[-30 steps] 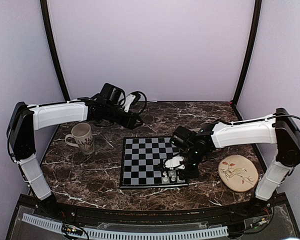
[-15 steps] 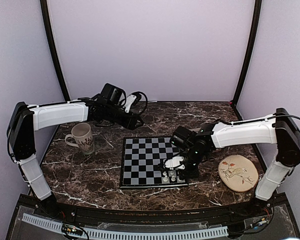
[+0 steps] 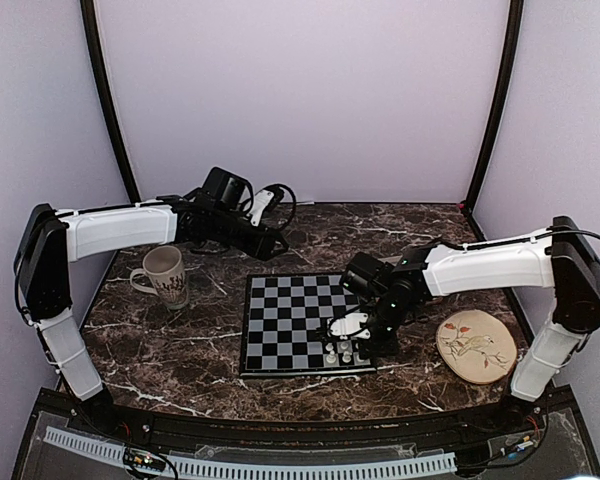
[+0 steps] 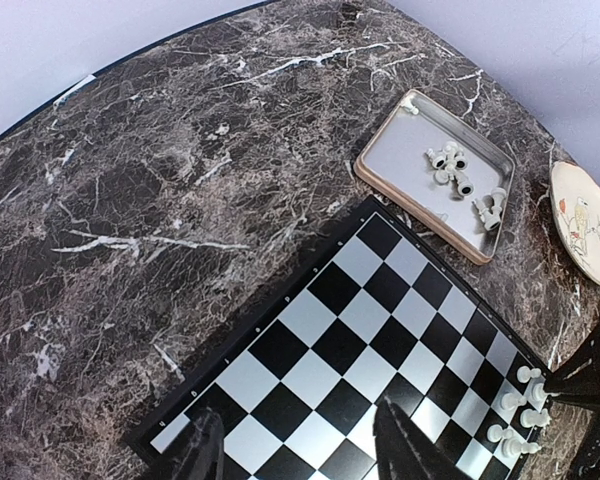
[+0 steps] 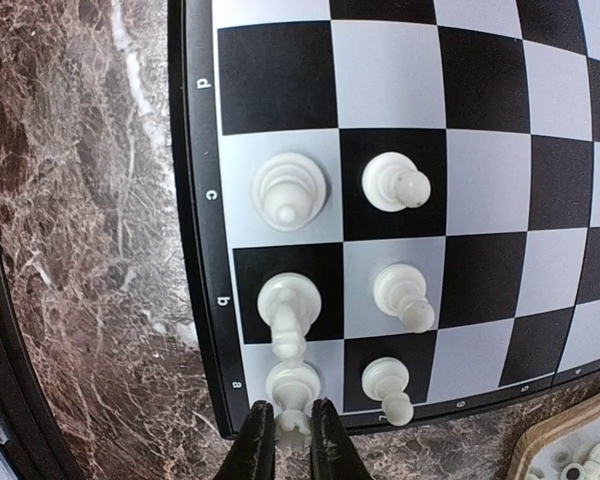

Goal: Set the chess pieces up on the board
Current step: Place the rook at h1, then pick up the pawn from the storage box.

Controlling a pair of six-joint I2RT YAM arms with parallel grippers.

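Observation:
The board (image 3: 290,320) lies mid-table. Several white chess pieces (image 3: 344,351) stand on its near right corner squares. In the right wrist view they stand in two short rows; the corner piece, a rook (image 5: 292,385), has its top between my right gripper's (image 5: 291,440) fingers, which are closed on it. My right gripper (image 3: 348,326) hovers low over that corner. My left gripper (image 3: 275,243) is open and empty, raised beyond the board's far left corner; its fingers (image 4: 205,452) frame the board (image 4: 360,320) below. More pieces (image 4: 458,180) lie in a grey tray.
The grey-brown tray (image 4: 390,140) sits by the board's far right side. A round bird plate (image 3: 473,345) lies right of the board. A mug (image 3: 165,275) stands left of the board. Purple walls enclose the marble table.

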